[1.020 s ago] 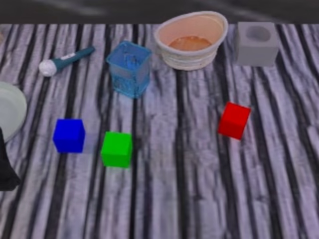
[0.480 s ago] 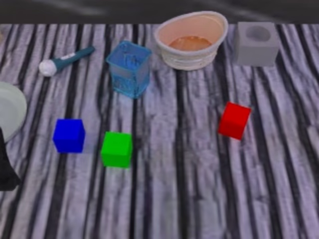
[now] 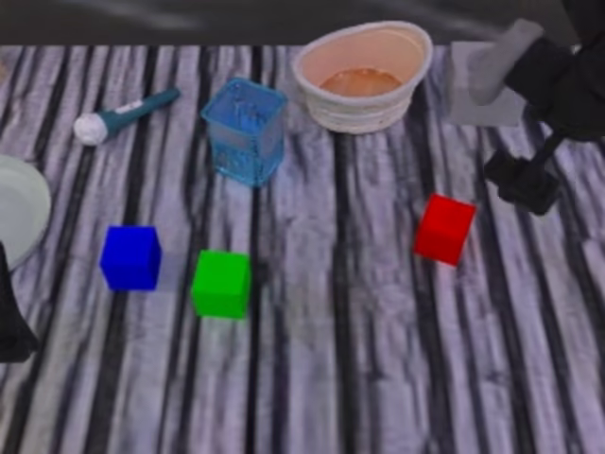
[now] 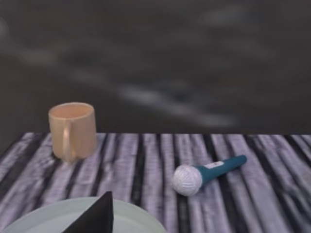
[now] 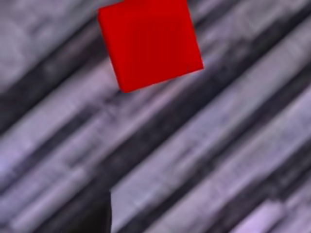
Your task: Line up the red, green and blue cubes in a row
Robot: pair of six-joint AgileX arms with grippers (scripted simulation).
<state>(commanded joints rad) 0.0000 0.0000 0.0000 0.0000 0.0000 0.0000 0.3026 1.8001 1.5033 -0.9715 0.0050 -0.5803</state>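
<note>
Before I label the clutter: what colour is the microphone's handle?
Teal, with a white head; the microphone shows best in the left wrist view.

place: rendered tabletop | evidence: streaked grey table (image 3: 378, 378), blurred dark backdrop

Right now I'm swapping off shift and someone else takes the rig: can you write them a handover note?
Right gripper: above the table's right side, beside the red cube, holding nothing; finger state unclear.
Left gripper: parked at the table's left edge by the white plate.
Cubes: blue cube and green cube sit close together at left-centre; red sits apart, well to the right.
Done: no cube grasped.
Left: probably bring red over beside green and blue, then straighten the row.
</note>
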